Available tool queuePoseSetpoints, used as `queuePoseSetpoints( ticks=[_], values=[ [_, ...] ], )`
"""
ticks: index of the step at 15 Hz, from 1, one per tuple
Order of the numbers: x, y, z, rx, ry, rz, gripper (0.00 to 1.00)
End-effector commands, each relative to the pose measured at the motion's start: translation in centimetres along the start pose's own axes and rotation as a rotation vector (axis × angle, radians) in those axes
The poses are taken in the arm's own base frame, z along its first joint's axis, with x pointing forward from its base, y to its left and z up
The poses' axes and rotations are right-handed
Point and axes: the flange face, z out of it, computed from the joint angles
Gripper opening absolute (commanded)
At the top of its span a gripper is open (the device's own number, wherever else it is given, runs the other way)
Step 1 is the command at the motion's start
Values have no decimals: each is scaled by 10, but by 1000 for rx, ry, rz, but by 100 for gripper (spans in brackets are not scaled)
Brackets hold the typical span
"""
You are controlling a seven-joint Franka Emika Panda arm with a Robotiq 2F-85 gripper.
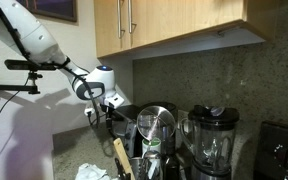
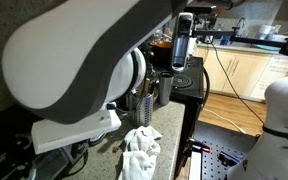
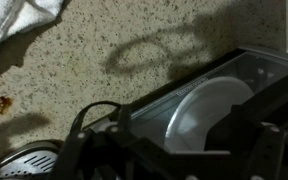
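Claw released, holding nothing, hanging just over black appliance; if I drop crooked I clip its rim, shoving it into steel jug.

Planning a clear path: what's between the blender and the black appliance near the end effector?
A shiny steel container stands between blender and black appliance, in an exterior view.

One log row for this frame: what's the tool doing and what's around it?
tool: open, holding nothing | position: above counter, near steel pot | nearby: white cloth, blender
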Motion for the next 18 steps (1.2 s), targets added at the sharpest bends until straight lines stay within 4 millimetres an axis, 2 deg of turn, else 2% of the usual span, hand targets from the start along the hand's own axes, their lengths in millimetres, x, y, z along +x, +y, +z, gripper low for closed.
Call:
queuePoseSetpoints(
  ticks=[1, 6, 13, 18],
  values=[
    [1, -5, 11, 8, 18, 22, 100],
    [4, -13, 14, 23, 33, 21, 100],
    [1, -29, -1, 53, 48, 8, 100],
    [11, -42, -7, 82, 88, 22, 100]
  ],
)
